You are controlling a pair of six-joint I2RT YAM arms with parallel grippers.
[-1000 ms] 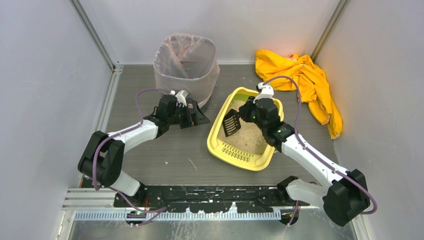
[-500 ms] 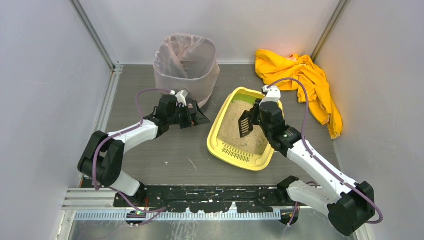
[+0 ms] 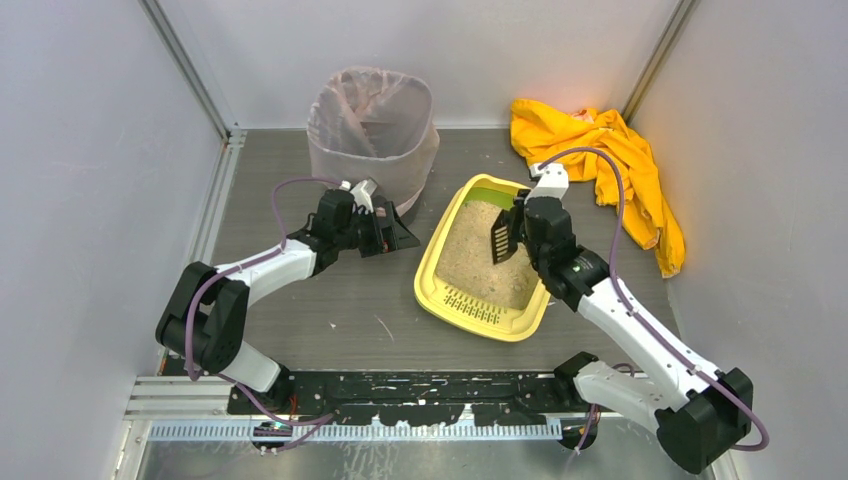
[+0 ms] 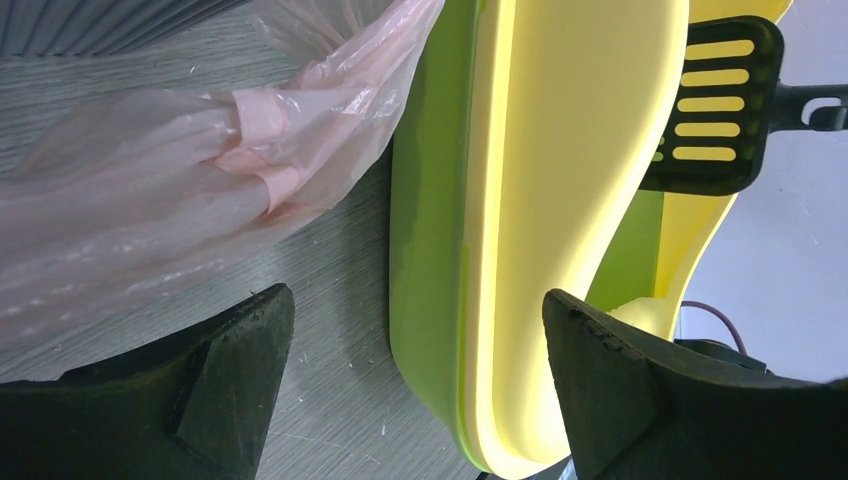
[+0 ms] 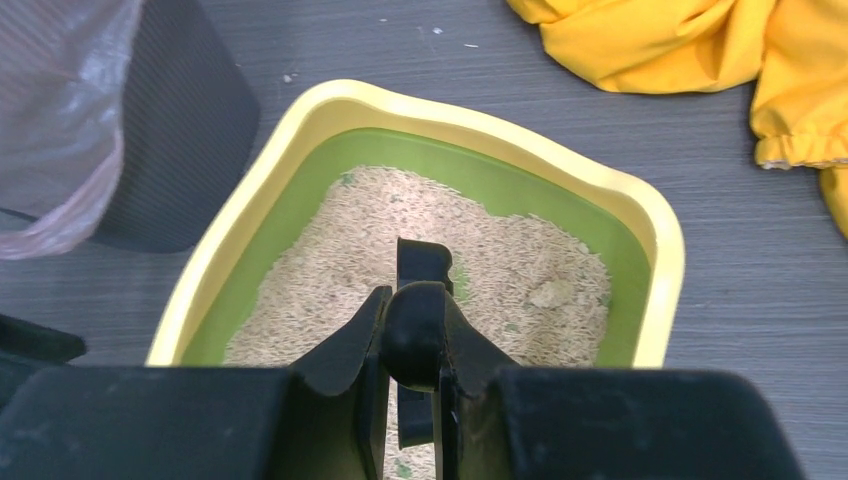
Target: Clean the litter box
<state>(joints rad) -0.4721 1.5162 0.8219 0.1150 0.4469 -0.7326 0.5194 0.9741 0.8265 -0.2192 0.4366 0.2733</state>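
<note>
The grey counter (image 3: 330, 320) carries everything, walled in by pale panels. At its 11 o'clock corner stands a tall bin (image 3: 372, 130) lined with a translucent pinkish bag, and at 1 o'clock a yellow garment (image 3: 600, 160) lies crumpled, trailing down toward 3 o'clock. The litter box (image 3: 470, 308) sits flat on the counter just to the 3 o'clock side of the middle, turned a little askew, with its slotted ledge at the 6 o'clock end and beige litter (image 5: 350, 280) spread across the green-rimmed inside. The left end effector (image 3: 398, 236) hangs low at the box's 9 o'clock side, between the bin and the yellow outer wall. Its jaws stand wide apart and hold nothing. The right end effector (image 3: 522, 232) reaches over the box from 3 o'clock, clamped tight on the handle of a black slotted scoop (image 3: 502, 240). The scoop's blade is over the litter in the far half of the box; whether it touches the litter cannot be told. In the right wrist view a small pale clump (image 5: 550, 293) lies on the litter at about 3 o'clock from the scoop.
</note>
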